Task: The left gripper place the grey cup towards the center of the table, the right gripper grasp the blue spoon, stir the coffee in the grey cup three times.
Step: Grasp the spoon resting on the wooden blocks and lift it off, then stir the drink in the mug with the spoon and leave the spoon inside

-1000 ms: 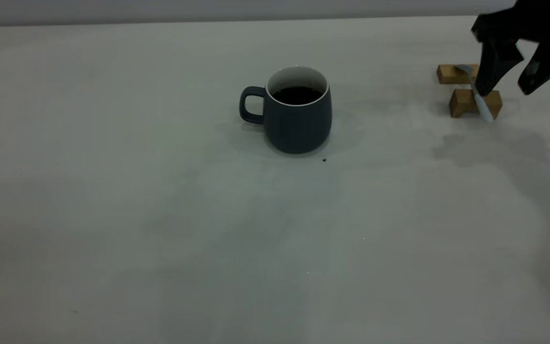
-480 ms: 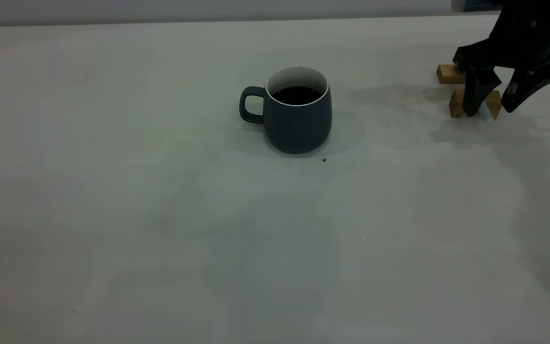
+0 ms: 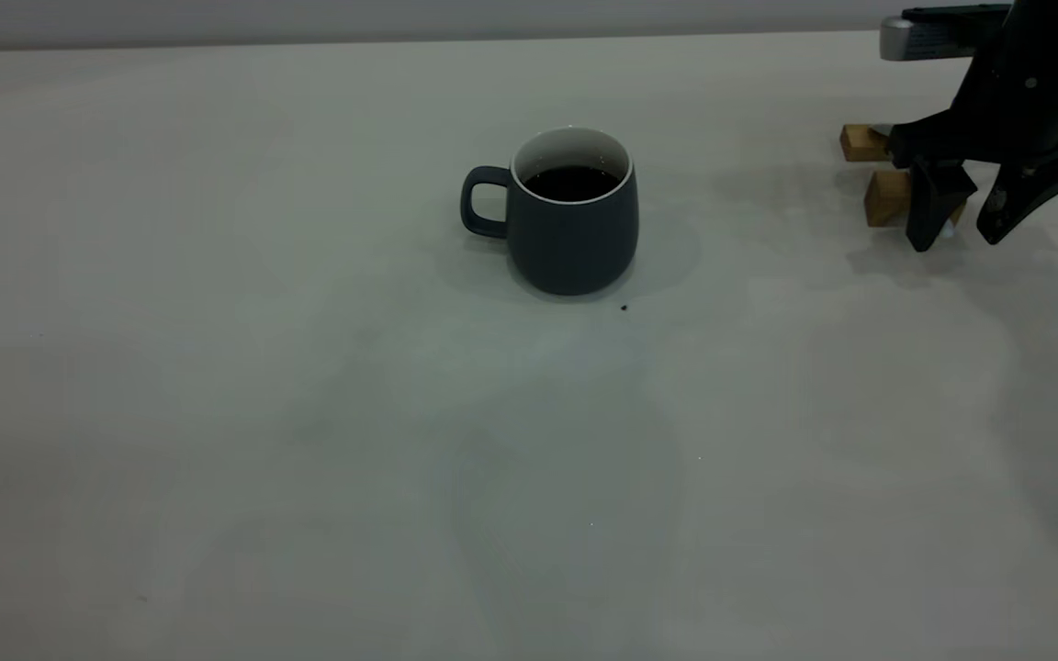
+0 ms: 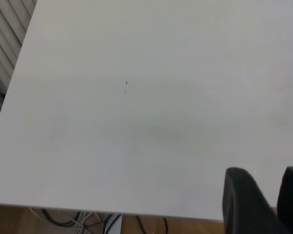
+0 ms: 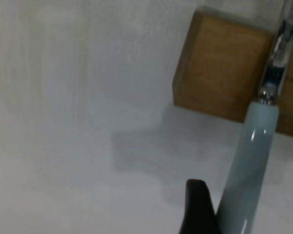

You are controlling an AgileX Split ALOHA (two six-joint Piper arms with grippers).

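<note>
The grey cup (image 3: 572, 213) stands upright near the middle of the exterior frame on the worktop (image 3: 309, 441), its handle pointing to frame left and the coffee (image 3: 571, 182) dark and glossy inside its white rim.

At the upper right of that frame the right hand (image 3: 968, 229) reaches down with its fingers spread, tips low over the nearer of two small wooden blocks (image 3: 885, 196) (the farther block (image 3: 861, 142) sits just behind). The blue spoon (image 5: 256, 161) lies across the nearer block, its metal neck on the wood and its pale handle running off it beside one black fingertip (image 5: 198, 204).

The left hand (image 4: 263, 202) hovers over bare worktop near an edge, fingers slightly parted, holding nothing.
</note>
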